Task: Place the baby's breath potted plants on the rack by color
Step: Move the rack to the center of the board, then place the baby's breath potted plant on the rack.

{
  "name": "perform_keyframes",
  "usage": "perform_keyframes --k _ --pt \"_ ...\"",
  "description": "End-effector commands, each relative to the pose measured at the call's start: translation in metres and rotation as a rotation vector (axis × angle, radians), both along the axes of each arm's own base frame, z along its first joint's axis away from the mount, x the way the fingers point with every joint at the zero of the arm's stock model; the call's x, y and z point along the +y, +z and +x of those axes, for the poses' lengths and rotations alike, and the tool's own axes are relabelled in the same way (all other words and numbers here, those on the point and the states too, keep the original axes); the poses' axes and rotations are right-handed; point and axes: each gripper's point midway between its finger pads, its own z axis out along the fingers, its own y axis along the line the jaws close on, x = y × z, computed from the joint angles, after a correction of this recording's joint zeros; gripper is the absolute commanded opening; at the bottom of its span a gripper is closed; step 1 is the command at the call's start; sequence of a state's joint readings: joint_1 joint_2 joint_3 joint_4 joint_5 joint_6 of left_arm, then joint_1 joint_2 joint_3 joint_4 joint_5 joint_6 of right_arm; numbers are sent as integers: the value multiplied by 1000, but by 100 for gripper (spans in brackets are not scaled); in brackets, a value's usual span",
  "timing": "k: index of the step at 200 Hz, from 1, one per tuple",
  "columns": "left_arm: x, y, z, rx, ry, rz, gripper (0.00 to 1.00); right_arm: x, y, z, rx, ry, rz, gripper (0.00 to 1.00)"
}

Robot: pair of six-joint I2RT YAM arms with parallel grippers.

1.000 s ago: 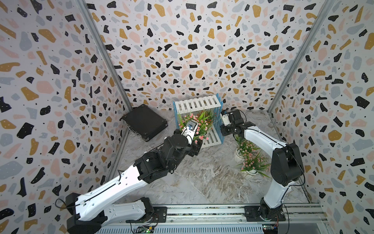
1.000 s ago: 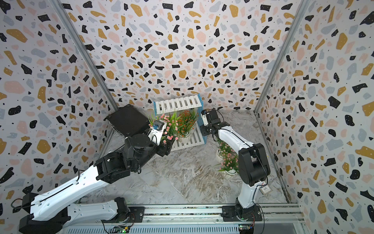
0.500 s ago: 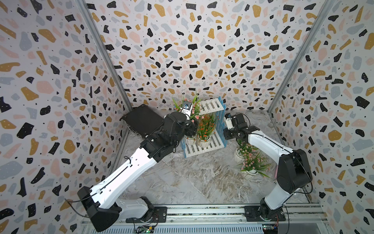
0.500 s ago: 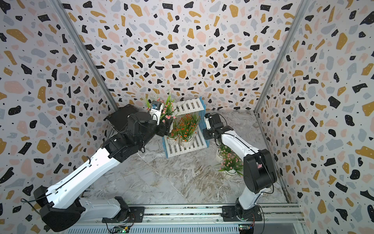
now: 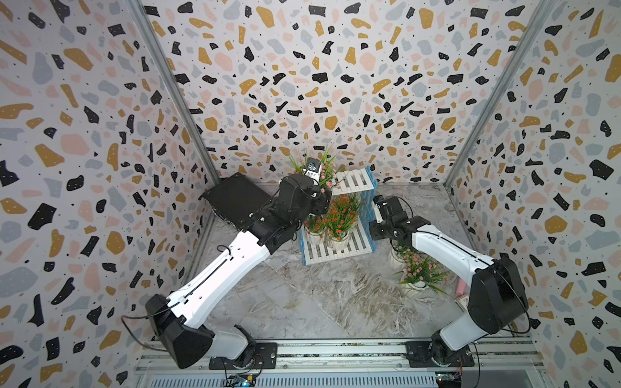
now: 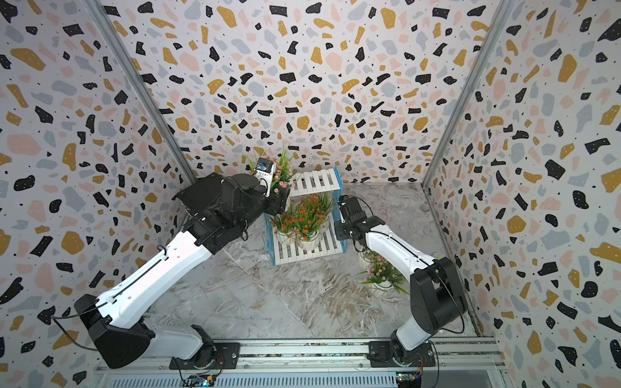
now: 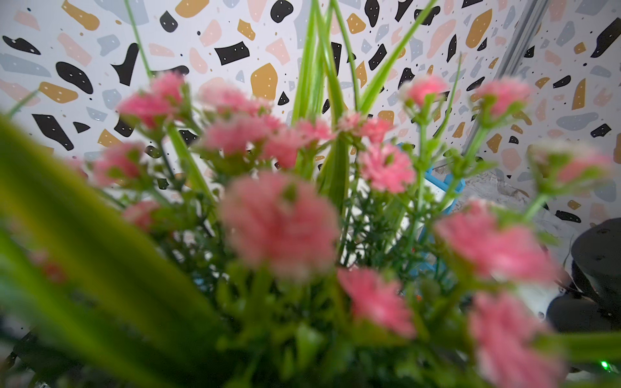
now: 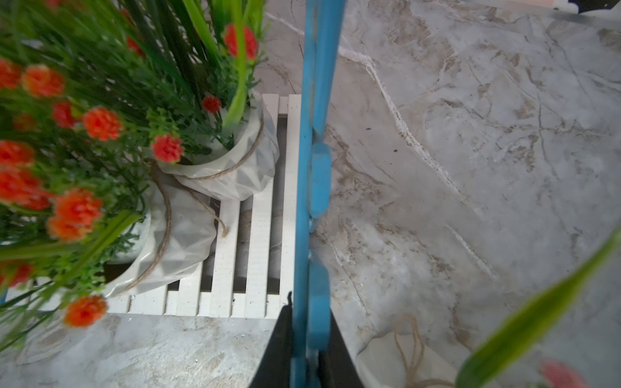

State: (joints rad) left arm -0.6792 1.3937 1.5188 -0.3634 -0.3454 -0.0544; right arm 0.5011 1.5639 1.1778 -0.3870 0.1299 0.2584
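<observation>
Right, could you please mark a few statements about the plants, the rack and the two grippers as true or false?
1. The orange-red plants stand on the lower tier of the rack. True.
2. The left gripper holds an orange-red plant. False: it holds a pink plant, raised beside the upper tier.
3. The right gripper is clamped on the rack's blue side frame. True.
4. The other pink plants sit on the upper tier. False: they stand on the table, off the rack.

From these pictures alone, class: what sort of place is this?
Likely a robot test cell: left arm and right arm mounted on a rail, terrazzo-print walls boxing them in, a rack with potted plants.
</observation>
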Motion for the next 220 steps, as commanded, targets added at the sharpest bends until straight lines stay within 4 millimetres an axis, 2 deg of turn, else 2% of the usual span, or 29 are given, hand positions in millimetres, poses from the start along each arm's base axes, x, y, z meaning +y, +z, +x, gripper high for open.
perform_keyframes --k 1,14,23,35,46,49,55,108,156,183,220 --pt "6 66 7 -169 15 -112 77 -4 25 -3 -68 -43 33 16" --pt "8 66 14 -164 22 -111 77 -6 27 -4 -75 -45 34 26" --pt "10 68 19 -167 28 -115 76 -6 29 -5 -80 -42 35 36" --pt "11 68 26 -164 36 -120 77 -6 32 -7 -85 -38 36 65" --pt "13 68 34 -158 45 -126 77 -6 35 -9 -93 -37 42 78" --pt "14 68 36 -157 48 -128 77 -7 35 -9 -94 -37 43 89" --pt "14 68 40 -155 50 -129 77 -7 37 -10 -100 -37 47 99" --pt "18 65 71 -132 82 -142 77 -13 55 -23 -140 -21 65 100" --pt "23 52 84 -96 100 -170 77 -19 70 -33 -176 -11 70 100" --pt "25 44 90 -81 112 -168 77 -18 72 -35 -186 -1 75 100" --pt "27 35 96 -65 118 -148 77 -19 62 -37 -172 8 65 100"
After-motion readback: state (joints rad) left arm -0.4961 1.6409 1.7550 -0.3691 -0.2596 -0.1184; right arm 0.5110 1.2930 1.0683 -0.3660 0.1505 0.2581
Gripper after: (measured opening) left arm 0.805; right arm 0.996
